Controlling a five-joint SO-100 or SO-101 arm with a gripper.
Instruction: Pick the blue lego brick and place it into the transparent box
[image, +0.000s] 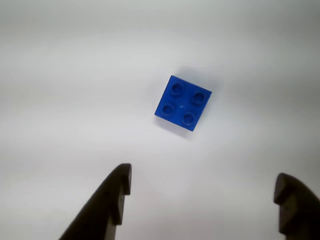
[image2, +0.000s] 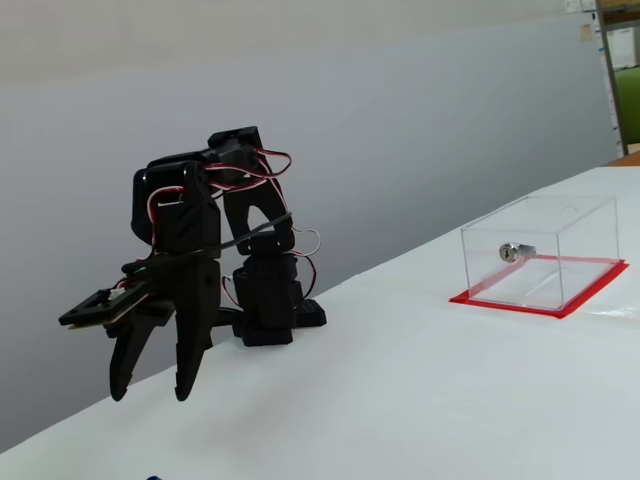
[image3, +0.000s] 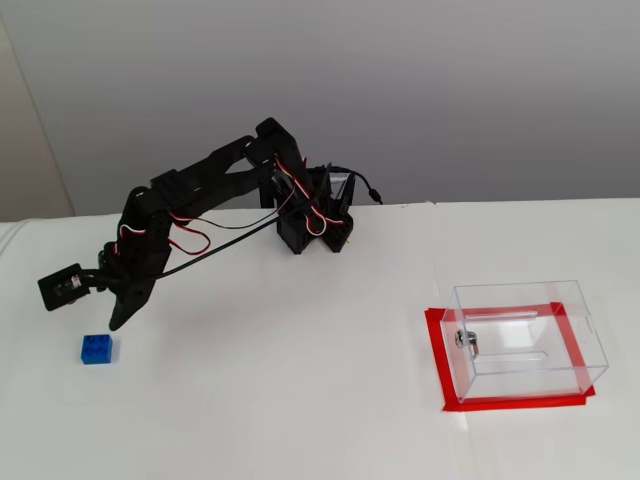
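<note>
Wrist view: you see the gripper (image: 202, 192) released, its two dark fingers spread wide at the lower edge with nothing between them. The brick (image: 183, 103) lies studs up on the bare white tabletop (image: 60, 100), ahead of the fingertips and apart from them, turned at an angle to the frame. Open surface surrounds it on every side.

A fixed view from the side: you see the gripper (image2: 152, 389) pointing down, fingertips well above the tabletop (image2: 420, 400) near its left edge. The box (image2: 540, 255) stands well apart to the right, close to the far edge, on a red base. A silver lock (image2: 511, 251) sits on its near wall. Nothing else shows inside the box. The surface between arm and box is clear.

A fixed view from above: you see the brick (image3: 97, 348) at the left, just below the gripper (image3: 122, 318) and not touching it. The box (image3: 525, 335) sits at the right, framed by red, with only the lock (image3: 466, 341) visible on its left wall.
</note>
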